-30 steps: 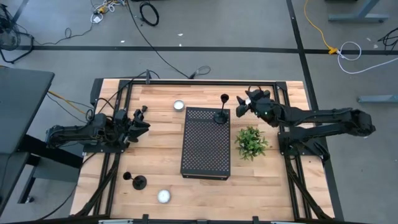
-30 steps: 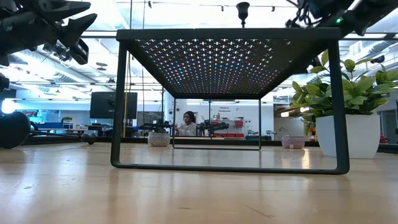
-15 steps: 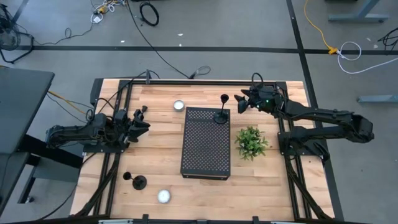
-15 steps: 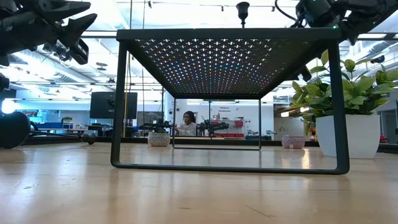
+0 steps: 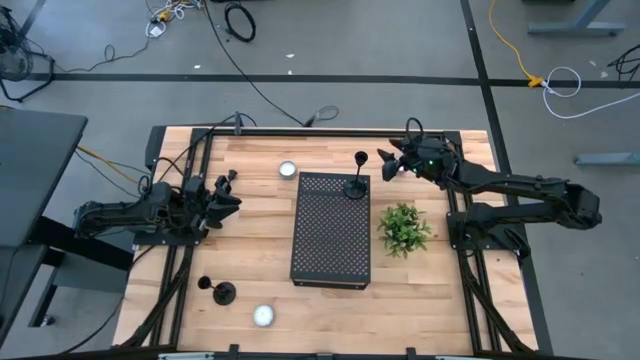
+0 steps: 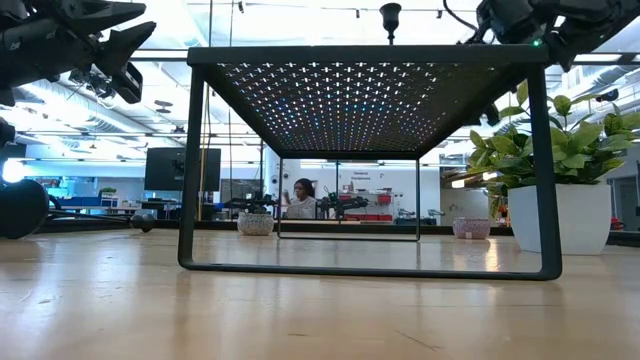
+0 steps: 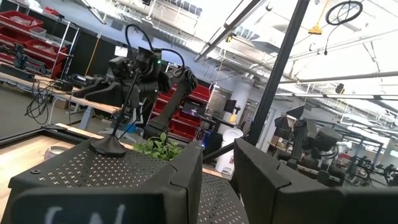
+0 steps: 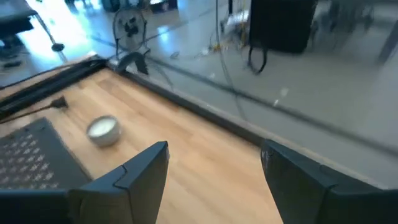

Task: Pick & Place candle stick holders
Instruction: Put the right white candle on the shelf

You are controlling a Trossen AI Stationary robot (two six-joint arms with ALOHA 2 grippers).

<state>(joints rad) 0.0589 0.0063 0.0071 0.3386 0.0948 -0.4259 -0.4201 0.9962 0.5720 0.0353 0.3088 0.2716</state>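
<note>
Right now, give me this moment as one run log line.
right gripper: open, empty, beside holder on rack | left gripper: empty, waiting left of rack | holder on rack: upright | holder on table: front left

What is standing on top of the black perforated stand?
One candle stick holder stands upright on the black perforated stand, near its far edge. The rest of the top is bare. In the high view, the table under the stand is covered.

The right hand (image 8: 214, 165) shows its two dark fingers (image 8: 130, 177) spread apart with nothing between them, above the light wooden surface (image 8: 199, 149). A small round white dish (image 8: 102, 130) sits on the wood just beside the corner of a black perforated metal stand (image 8: 28, 155). A black frame rail (image 8: 186, 102) edges the wood, with grey floor (image 8: 323, 81) and a dark cable (image 8: 255, 59) beyond.
</note>
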